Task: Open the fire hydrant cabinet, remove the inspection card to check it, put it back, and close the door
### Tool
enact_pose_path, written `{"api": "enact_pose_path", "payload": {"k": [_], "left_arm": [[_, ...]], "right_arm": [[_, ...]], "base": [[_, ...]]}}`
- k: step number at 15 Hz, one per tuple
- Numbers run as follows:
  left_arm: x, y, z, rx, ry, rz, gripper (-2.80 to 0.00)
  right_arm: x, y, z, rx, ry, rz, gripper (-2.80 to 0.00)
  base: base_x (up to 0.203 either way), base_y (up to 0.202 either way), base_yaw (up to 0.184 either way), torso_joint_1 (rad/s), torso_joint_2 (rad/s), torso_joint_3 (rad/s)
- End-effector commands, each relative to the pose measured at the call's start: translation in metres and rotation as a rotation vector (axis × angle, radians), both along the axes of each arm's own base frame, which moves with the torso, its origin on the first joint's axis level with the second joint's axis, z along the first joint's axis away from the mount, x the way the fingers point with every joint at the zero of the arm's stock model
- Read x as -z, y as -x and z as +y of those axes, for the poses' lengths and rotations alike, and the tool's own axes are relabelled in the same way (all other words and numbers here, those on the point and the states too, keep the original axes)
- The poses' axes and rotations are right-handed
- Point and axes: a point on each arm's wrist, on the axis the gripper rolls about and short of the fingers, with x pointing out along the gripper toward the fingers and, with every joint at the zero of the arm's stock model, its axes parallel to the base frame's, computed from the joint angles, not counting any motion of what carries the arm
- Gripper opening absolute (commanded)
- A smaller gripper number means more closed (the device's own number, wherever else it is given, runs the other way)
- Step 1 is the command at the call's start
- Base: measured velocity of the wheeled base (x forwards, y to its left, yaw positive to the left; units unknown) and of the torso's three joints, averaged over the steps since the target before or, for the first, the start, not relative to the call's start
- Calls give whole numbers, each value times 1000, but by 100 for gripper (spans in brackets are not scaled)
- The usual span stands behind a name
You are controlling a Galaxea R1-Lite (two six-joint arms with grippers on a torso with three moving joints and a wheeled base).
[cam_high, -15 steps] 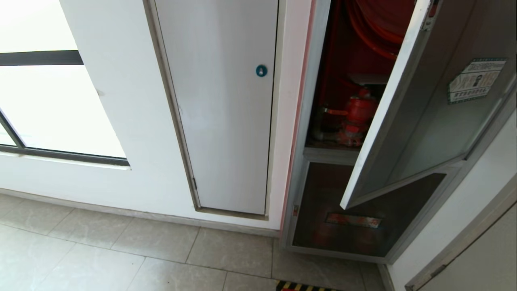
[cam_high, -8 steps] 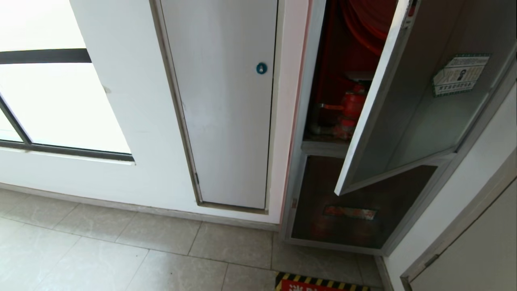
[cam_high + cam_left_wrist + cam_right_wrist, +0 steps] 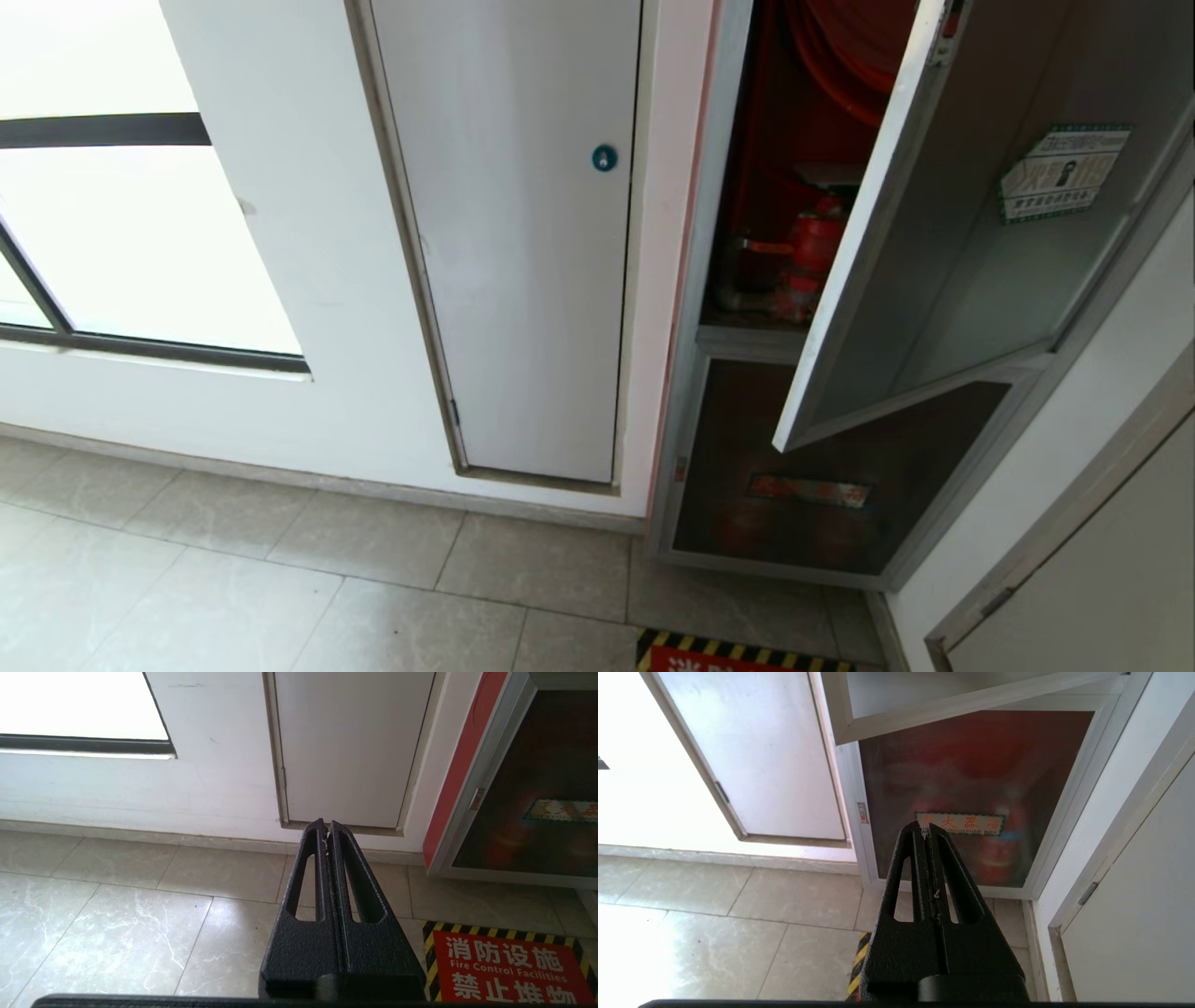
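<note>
Cabinet (image 3: 695,373) sits at right of head view: silver aluminium frame, red interior. Door (image 3: 943,271) swung partly open toward the camera, dark tinted glass in silver frame, green-bordered white sticker (image 3: 1062,174) on the pane, small red latch (image 3: 951,19) at its free edge. Inside, red valve (image 3: 810,247) on the compartment floor, red hose reel (image 3: 840,56) above it, partly cut off by frame top. Pale flat piece (image 3: 826,174) just above the valve, possibly the inspection card, cannot tell. Lower dark glass panel (image 3: 803,485) with red label is closed. White panel with blue round lock (image 3: 604,158) left of cabinet. Red floor sign (image 3: 504,970) with black-yellow border on tiles in front.

Left gripper (image 3: 328,828) fingers pressed together, empty, low over floor tiles facing the white panel. Right gripper (image 3: 927,829) fingers pressed together, empty, aimed at the lower glass panel, apart from it.
</note>
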Motion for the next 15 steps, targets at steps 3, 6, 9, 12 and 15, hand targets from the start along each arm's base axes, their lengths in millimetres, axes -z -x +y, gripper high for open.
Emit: {"api": "enact_pose_path", "payload": {"k": [3, 6, 9, 12, 15], "left_arm": [[0, 0, 0, 0, 0, 1, -280], [0, 0, 0, 0, 0, 1, -280], [0, 0, 0, 0, 0, 1, -280], [0, 0, 0, 0, 0, 1, -280], [0, 0, 0, 0, 0, 1, -280]], "right_arm": [[0, 0, 0, 14, -42, -2, -280], [0, 0, 0, 14, -39, -2, -280], [0, 0, 0, 14, -39, -2, -280], [-1, -1, 0, 13, -21, -2, -280], [-12, -9, 0, 6, 29, 11, -280]], "base": [[0, 0, 0, 0, 0, 0], [0, 0, 0, 0, 0, 0], [0, 0, 0, 0, 0, 0], [0, 0, 0, 0, 0, 0], [0, 0, 0, 0, 0, 0]]}}
